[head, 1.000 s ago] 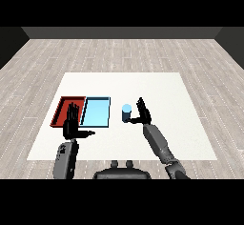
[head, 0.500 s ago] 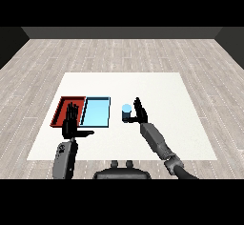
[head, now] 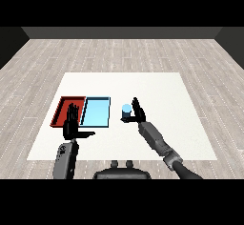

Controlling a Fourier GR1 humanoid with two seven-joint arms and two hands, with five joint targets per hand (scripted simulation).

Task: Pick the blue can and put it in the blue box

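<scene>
Closer now, the right hand reaches the blue can, fingers straight beside it, while the left hand hovers, fingers spread.

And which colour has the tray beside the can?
Light blue tray, next to the blue can; the head view shows it.

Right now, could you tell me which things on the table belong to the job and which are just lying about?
Part of the job:
- blue can
- light blue tray
- right hand, beside the can, fingers straight

Not part of it:
- red tray
- left hand, open near the trays
</scene>
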